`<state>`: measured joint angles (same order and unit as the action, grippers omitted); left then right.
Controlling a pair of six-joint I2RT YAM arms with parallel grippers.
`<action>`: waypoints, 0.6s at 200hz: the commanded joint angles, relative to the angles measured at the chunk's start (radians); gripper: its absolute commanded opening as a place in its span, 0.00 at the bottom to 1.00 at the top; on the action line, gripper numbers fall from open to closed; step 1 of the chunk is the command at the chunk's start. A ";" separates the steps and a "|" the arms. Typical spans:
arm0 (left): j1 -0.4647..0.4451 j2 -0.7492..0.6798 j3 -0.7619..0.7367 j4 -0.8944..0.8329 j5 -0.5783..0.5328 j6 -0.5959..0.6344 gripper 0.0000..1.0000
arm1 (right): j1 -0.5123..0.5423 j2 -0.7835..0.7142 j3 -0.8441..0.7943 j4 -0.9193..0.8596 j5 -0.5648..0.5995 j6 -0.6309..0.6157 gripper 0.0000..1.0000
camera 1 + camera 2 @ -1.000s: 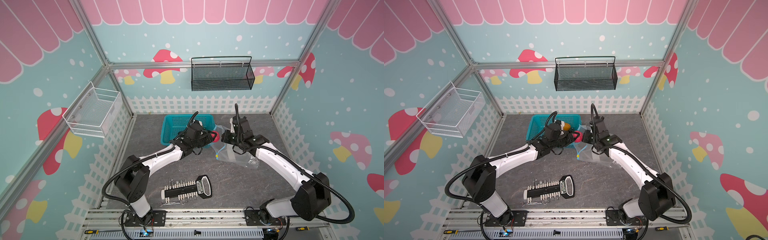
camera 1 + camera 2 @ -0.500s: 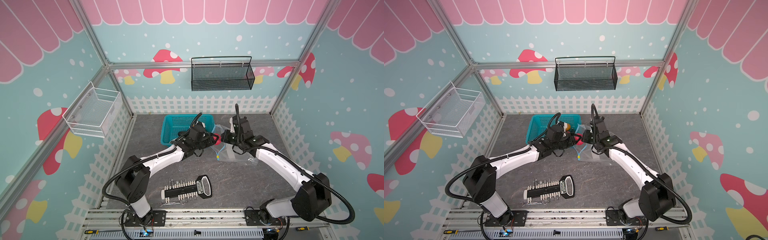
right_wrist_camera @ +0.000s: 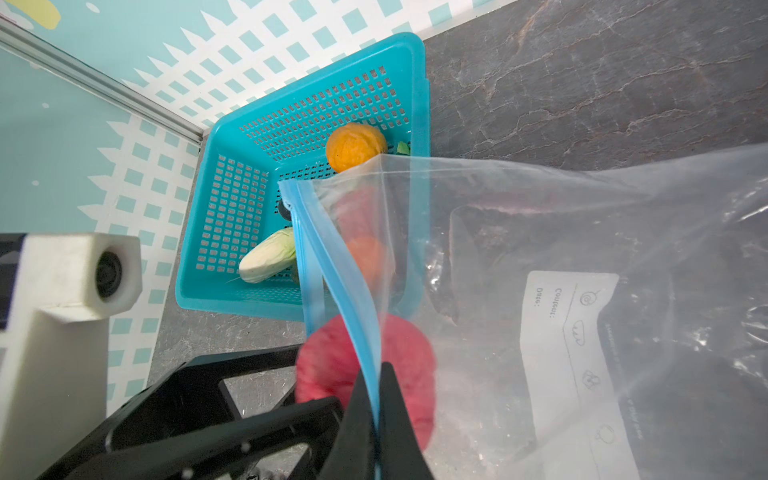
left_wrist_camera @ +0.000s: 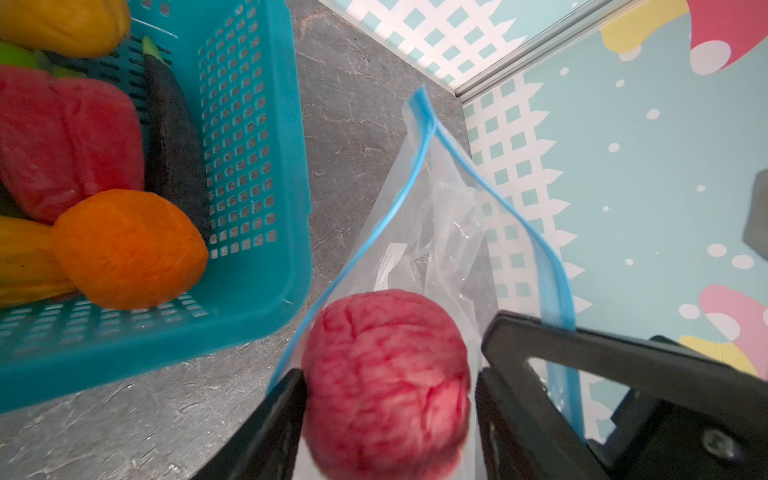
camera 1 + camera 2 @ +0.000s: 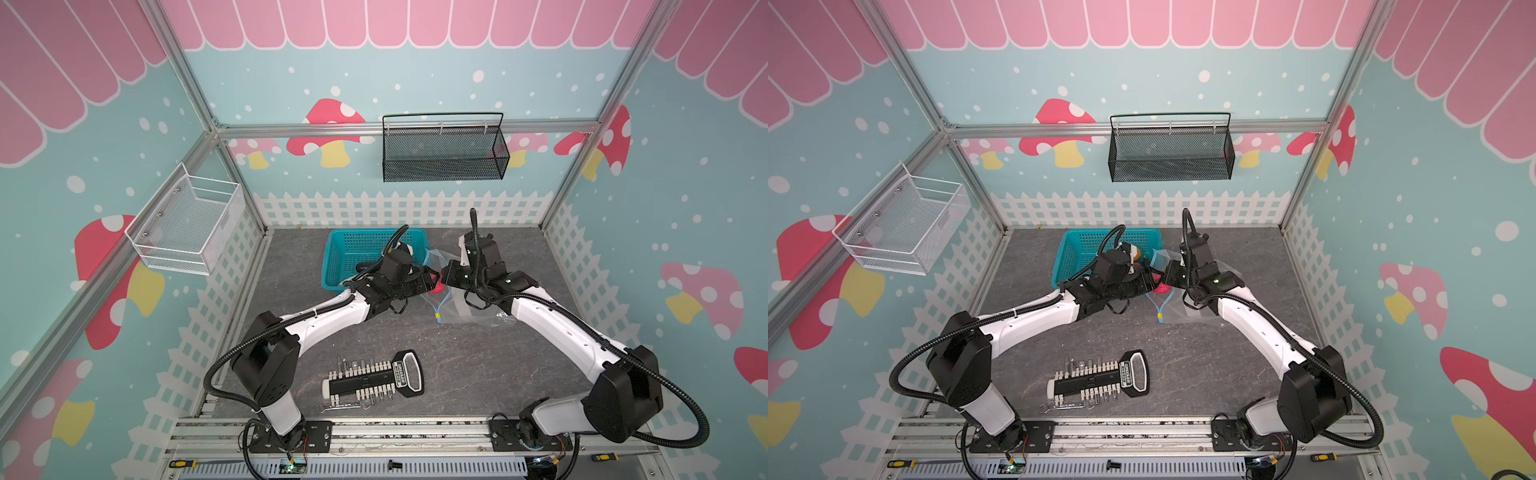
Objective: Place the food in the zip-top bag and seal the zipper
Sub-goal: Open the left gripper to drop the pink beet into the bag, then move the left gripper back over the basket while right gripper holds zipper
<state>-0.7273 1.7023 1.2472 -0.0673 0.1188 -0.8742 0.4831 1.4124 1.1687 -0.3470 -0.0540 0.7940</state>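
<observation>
The zip-top bag (image 5: 465, 303) (image 3: 582, 232) lies right of the teal basket (image 5: 336, 257), its mouth held up toward it. My right gripper (image 3: 376, 374) (image 5: 444, 276) is shut on the blue zipper (image 3: 332, 257) (image 4: 395, 208) of the upper lip. My left gripper (image 4: 388, 376) (image 5: 430, 282) is at the bag's mouth, open. A blurred red fruit (image 4: 386, 382) (image 3: 320, 365) sits between its fingers, with a slim gap at one finger. More food lies in the basket (image 4: 249, 166): an orange piece (image 4: 129, 249), a red piece (image 4: 62, 141), a dark purple one (image 4: 174, 145) and a cabbage (image 3: 270, 259).
A black bit-set holder (image 5: 374, 380) and a small wrench (image 5: 338, 409) lie near the front edge. A black mesh basket (image 5: 442, 153) hangs on the back wall, a white wire basket (image 5: 187, 224) on the left wall. The zipper's yellow tab (image 5: 437, 316) hangs in the air.
My left gripper has stayed at the bag's mouth with the red fruit, and its jaws have widened. The right gripper has kept its hold on the bag's lip.
</observation>
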 commanded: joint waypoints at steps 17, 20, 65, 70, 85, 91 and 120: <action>-0.003 0.010 0.036 -0.009 -0.012 0.011 0.69 | -0.007 -0.016 -0.020 0.014 0.004 0.004 0.00; -0.003 0.010 0.038 -0.009 -0.010 0.011 0.69 | -0.007 -0.015 -0.019 0.015 0.002 0.005 0.00; 0.002 -0.015 0.048 -0.042 -0.006 0.020 0.70 | -0.009 -0.021 -0.026 0.016 0.016 -0.002 0.00; 0.005 -0.018 0.052 -0.051 -0.003 0.021 0.70 | -0.009 -0.021 -0.029 0.015 0.019 -0.003 0.00; 0.016 -0.034 0.054 -0.062 0.013 0.024 0.71 | -0.011 -0.026 -0.037 0.016 0.022 -0.003 0.00; 0.022 -0.041 0.052 -0.063 0.022 0.026 0.71 | -0.011 -0.029 -0.039 0.017 0.024 -0.004 0.00; 0.069 -0.061 0.026 -0.008 0.157 0.067 0.72 | -0.012 -0.041 -0.053 0.029 0.019 -0.005 0.00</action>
<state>-0.6998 1.6878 1.2678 -0.1070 0.1616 -0.8505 0.4744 1.4097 1.1313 -0.3389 -0.0425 0.7906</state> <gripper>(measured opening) 0.719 0.047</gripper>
